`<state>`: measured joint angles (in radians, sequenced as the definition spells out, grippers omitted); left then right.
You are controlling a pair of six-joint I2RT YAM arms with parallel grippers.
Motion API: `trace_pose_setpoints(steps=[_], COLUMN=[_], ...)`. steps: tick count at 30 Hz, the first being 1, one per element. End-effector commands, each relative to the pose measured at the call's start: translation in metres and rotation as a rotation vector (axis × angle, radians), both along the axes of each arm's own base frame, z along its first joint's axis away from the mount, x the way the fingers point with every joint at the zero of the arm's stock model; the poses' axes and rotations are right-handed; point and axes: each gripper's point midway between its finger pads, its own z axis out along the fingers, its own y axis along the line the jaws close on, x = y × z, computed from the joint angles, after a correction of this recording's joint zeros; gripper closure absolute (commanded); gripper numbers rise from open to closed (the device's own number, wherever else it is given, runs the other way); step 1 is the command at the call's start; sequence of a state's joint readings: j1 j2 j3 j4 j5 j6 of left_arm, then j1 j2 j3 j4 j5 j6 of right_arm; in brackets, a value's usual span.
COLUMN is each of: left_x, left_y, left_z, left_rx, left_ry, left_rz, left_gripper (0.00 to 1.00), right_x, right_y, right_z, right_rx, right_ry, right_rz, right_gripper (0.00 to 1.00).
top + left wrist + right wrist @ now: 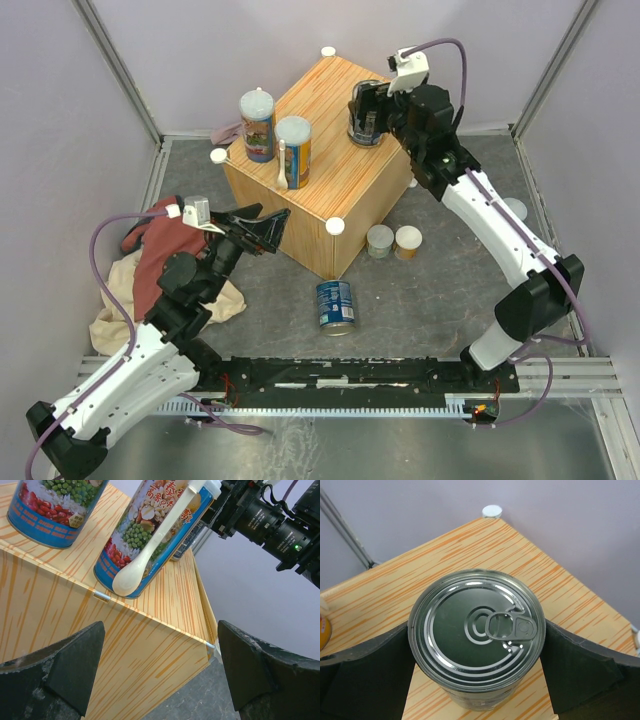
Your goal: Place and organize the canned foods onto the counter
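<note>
While the right arm reaches over the wooden surface, its right tool hangs released, fingers spread wide on either side of a ring-pull can. We cannot tell whether they touch its sides. From the right wrist we look straight down on that ring-pull can. It stands upright between the dark fingers of the right tool, near the right edge of the wooden surface, with a white cap marking the far corner. On the left part of the top stand a rear tall can and a front tall can, both upright and close to the edge, and a white spoon is fixed to the front one. The left tool hovers released and holds nothing, just beside the box's near left side and below those cans. Its own camera shows the front tall can, the white spoon and the rear tall can above the left tool. Down on the grey surface a blue can lies on its side. Two short cans stand side by side near the box's front corner, and a third short can shows partly behind the right arm. At the left, a red cloth and a beige cloth lie under the left arm.
</note>
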<state>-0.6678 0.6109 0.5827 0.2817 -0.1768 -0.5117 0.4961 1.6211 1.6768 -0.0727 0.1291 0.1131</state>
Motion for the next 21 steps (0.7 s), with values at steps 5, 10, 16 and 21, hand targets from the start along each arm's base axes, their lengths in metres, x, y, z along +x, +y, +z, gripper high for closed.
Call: trace_pose_setpoints(steps=[5, 10, 16, 21], left_x=[-0.006, -0.006, -0.007, -0.006], left_y=[0.001, 0.000, 0.002, 0.003], left_z=[0.029, 0.031, 0.030, 0.031], left_rx=[-0.067, -0.074, -0.078, -0.074], left_ry=[-0.044, -0.043, -0.043, -0.043], left_rz=[-0.016, -0.023, -0.019, -0.008], left_gripper=[0.01, 0.01, 0.01, 0.01], right_x=[0.005, 0.013, 0.047, 0.084], right_y=[-0.029, -0.017, 0.010, 0.035], right_z=[0.042, 0.053, 0.050, 0.052], right_rx=[0.064, 0.059, 0.065, 0.091], right_ry=[-0.090, -0.086, -0.092, -0.151], right_rz=[-0.068, -0.016, 0.064, 0.104], right_gripper=[0.00, 0.08, 0.15, 0.17])
